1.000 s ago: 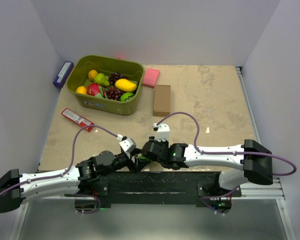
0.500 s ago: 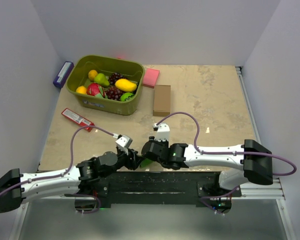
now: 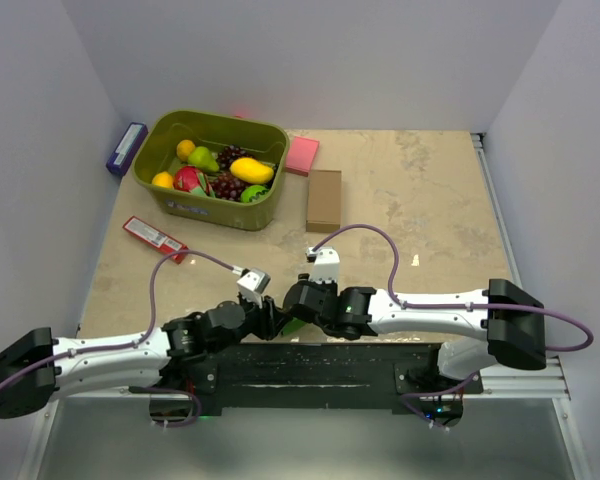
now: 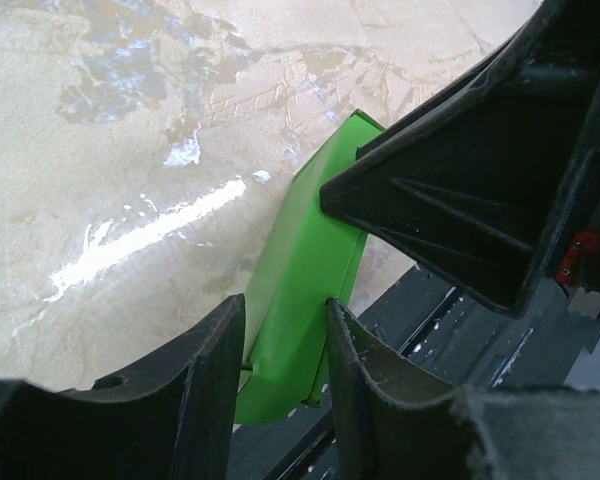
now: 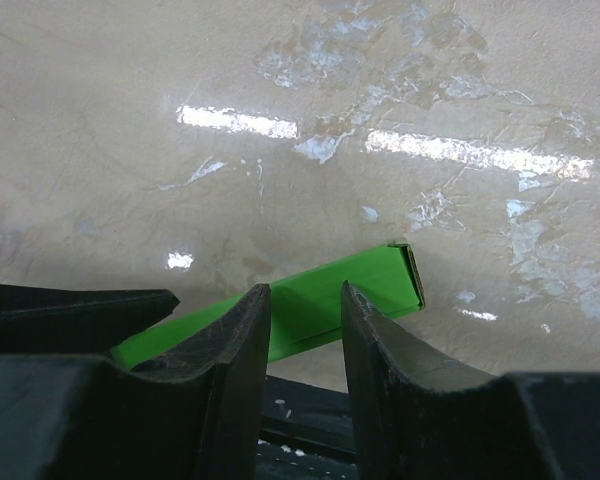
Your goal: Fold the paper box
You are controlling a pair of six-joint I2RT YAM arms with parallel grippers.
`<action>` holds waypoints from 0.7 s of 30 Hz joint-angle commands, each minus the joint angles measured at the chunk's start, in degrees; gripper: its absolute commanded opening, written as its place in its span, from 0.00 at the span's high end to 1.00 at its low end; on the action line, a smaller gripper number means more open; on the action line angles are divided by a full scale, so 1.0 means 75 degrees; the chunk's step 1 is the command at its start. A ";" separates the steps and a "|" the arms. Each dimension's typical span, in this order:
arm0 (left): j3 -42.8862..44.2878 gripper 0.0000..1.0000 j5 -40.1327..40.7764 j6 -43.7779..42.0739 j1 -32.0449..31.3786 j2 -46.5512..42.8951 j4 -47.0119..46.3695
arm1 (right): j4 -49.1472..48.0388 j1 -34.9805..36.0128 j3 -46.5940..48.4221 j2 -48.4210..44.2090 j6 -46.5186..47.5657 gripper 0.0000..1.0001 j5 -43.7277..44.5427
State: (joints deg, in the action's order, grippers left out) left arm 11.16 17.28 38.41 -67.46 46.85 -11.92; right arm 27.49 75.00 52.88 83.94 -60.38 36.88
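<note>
Left gripper (image 4: 285,345) fingers closing around near end of paper box (image 4: 305,290). Right gripper (image 5: 305,320) fingers clamp box mid-length. Box, folded slim green block, lies at table's (image 3: 420,190) near edge, between both grippers.

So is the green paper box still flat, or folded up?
Folded up: the paper box is a narrow block between both hands, not a spread sheet.
</note>
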 commanded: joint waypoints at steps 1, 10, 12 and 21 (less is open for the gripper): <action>0.0024 0.59 -0.0241 -0.0059 0.0018 0.0468 0.0722 | 0.1070 0.0078 -0.0664 0.0702 -0.0246 0.62 -0.1426; 0.0586 0.35 -0.0124 -0.0891 0.0018 -0.0071 0.0605 | 0.1058 0.0078 -0.0664 0.0679 -0.0258 0.62 -0.1426; 0.0692 0.32 -0.0252 -0.1090 0.0018 -0.0001 0.0524 | 0.1035 0.0078 -0.0664 0.0690 -0.0223 0.62 -0.1426; 0.0984 0.30 -0.0815 -0.2016 0.0018 0.1053 0.0300 | 0.0976 0.0078 -0.0711 0.0620 -0.0234 0.62 -0.1437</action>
State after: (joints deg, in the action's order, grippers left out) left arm 15.38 13.58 28.18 -67.42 52.40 -8.03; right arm 27.31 74.98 52.71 83.85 -60.36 36.91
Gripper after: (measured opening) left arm 0.703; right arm 0.381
